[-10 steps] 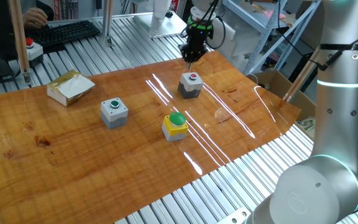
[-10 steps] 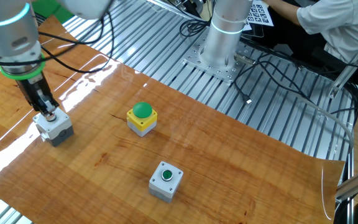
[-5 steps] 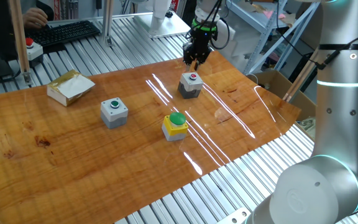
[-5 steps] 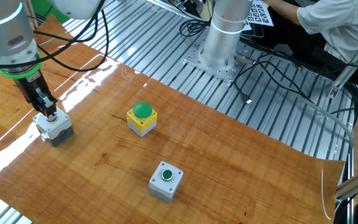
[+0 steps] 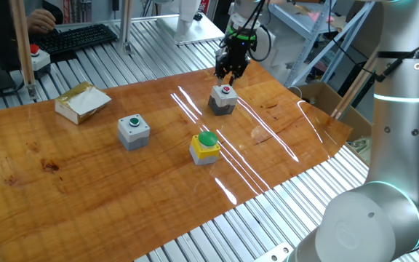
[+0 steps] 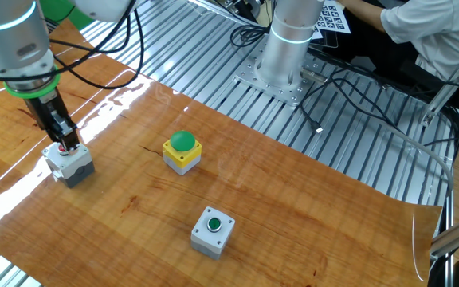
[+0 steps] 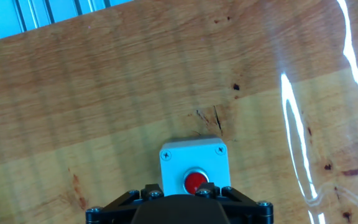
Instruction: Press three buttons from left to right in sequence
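Observation:
Three button boxes stand on the wooden tabletop. The grey box with a small green button is on the left, the yellow box with a green dome is in the middle, and the grey box with a small red button is behind it, slightly to the right. My gripper hangs right over the red-button box; in the other fixed view its tip sits at the red button on that box. I cannot tell whether it touches. The hand view shows the red-button box just ahead of the gripper body; the fingertips are hidden.
An open cardboard box lies at the back left of the wooden board. A red-buttoned box with a yellow ring and a keyboard sit on the metal slats behind. The board's right edge drops off to slats.
The gripper has shifted slightly and its wrist has turned a little above the red-button box. The three boxes have not moved.

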`<state>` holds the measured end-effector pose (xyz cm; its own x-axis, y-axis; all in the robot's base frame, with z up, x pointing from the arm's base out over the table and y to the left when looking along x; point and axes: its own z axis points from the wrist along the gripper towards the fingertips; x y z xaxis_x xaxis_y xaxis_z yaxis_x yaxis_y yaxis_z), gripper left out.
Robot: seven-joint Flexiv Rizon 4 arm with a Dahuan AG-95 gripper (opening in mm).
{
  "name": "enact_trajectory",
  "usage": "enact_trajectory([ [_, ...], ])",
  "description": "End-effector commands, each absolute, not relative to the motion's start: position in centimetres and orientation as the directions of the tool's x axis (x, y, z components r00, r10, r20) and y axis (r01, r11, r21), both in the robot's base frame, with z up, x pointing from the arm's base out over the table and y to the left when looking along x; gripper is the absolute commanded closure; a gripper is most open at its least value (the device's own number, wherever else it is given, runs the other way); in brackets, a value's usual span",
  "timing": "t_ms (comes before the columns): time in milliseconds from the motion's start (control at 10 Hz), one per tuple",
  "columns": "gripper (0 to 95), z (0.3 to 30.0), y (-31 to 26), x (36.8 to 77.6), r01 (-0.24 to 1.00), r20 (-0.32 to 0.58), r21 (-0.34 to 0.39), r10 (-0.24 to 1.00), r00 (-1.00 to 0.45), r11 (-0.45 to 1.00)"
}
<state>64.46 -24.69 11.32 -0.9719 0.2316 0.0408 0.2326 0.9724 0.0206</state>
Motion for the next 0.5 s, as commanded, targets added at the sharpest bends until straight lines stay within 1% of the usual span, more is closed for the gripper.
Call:
enact_trajectory([
  [100,57.0,11.20,-24.56,64.24,0.232,0.036,0.024,0.232,-0.972,0.972],
  [500,57.0,10.68,-24.12,64.36,0.231,0.034,0.026,0.230,-0.973,0.973],
])
